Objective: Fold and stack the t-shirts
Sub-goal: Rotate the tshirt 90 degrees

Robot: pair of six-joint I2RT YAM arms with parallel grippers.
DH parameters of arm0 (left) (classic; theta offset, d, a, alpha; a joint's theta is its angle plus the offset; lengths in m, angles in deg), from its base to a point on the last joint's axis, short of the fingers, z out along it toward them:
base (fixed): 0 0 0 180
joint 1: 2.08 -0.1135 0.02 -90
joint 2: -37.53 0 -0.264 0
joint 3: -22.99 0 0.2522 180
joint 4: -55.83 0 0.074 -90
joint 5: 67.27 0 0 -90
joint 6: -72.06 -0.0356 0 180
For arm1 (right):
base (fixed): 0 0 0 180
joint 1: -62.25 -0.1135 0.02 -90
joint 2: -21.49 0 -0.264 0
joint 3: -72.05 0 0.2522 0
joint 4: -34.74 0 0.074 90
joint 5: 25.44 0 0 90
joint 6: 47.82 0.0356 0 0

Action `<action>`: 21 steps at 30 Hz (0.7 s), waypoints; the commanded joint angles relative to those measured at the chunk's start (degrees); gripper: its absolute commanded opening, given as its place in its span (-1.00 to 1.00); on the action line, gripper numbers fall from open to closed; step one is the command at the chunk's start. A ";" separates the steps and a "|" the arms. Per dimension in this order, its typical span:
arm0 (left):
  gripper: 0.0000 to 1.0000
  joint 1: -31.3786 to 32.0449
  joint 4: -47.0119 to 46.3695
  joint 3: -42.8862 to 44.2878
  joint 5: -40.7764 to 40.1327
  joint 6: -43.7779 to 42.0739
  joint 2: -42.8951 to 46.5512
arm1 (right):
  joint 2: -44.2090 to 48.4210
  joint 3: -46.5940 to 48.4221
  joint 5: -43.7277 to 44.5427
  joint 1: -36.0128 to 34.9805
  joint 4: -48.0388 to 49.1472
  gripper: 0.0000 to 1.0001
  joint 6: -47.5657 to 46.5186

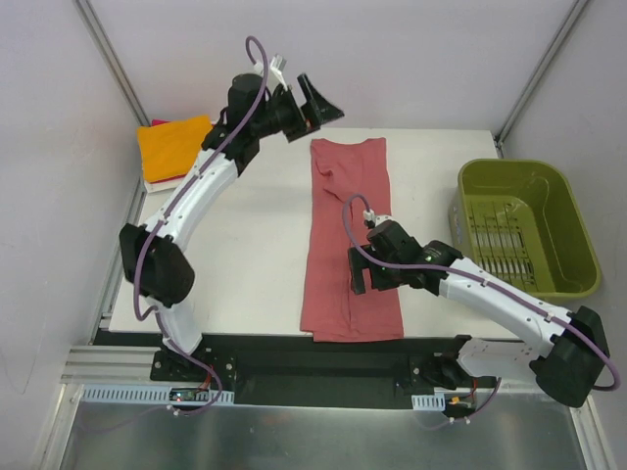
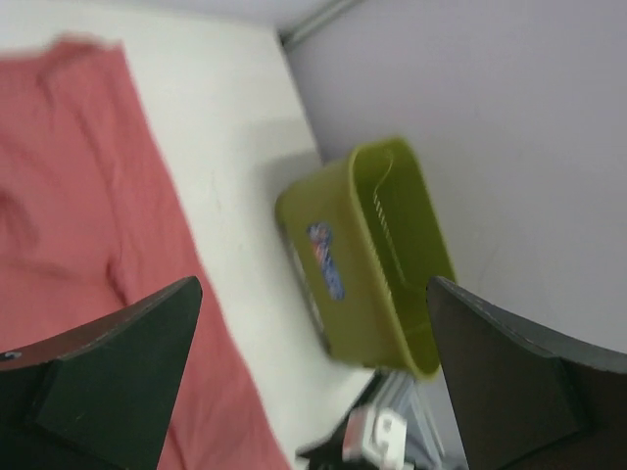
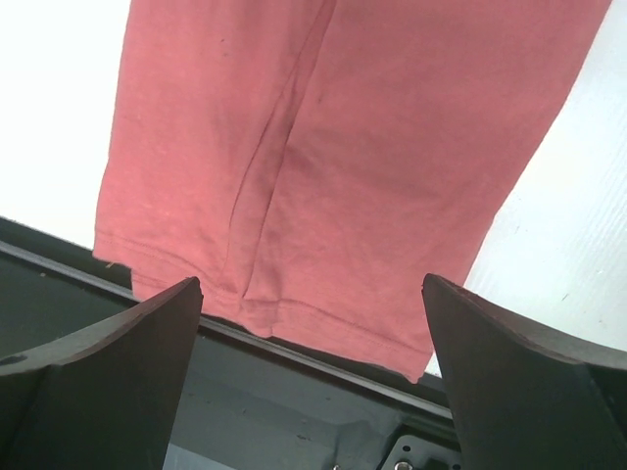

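Observation:
The salmon-red t-shirt (image 1: 350, 235) lies flat on the table, folded lengthwise into a long strip, collar end far and hem at the table's near edge. My left gripper (image 1: 310, 110) is open and empty, raised beside the shirt's far end; its wrist view shows the shirt (image 2: 78, 196) below the open gripper (image 2: 313, 284). My right gripper (image 1: 364, 278) is open and empty, hovering over the shirt's near half; its wrist view shows the hem (image 3: 323, 323) slightly overhanging the edge between the open gripper (image 3: 312, 284). A folded orange shirt (image 1: 174, 147) tops a stack at the far left, with magenta (image 1: 157, 124) and white (image 1: 157, 184) edges showing under it.
An olive-green plastic basket (image 1: 578, 250) stands at the table's right edge, also in the left wrist view (image 2: 382, 245). Bare white table (image 1: 255, 255) lies between the stack and the shirt. A black rail (image 3: 294, 392) runs below the near edge.

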 commanded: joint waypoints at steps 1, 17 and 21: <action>0.99 1.64 3.32 -15.96 -0.85 -2.95 8.07 | -2.77 3.04 2.24 2.12 0.12 0.99 -2.03; 0.99 4.82 4.99 -68.80 -8.62 5.22 41.49 | -41.06 27.19 -3.65 9.77 4.96 0.99 -6.09; 0.99 4.82 5.87 -71.01 -8.97 6.80 41.85 | -50.22 35.38 -2.16 10.91 4.00 0.99 -7.05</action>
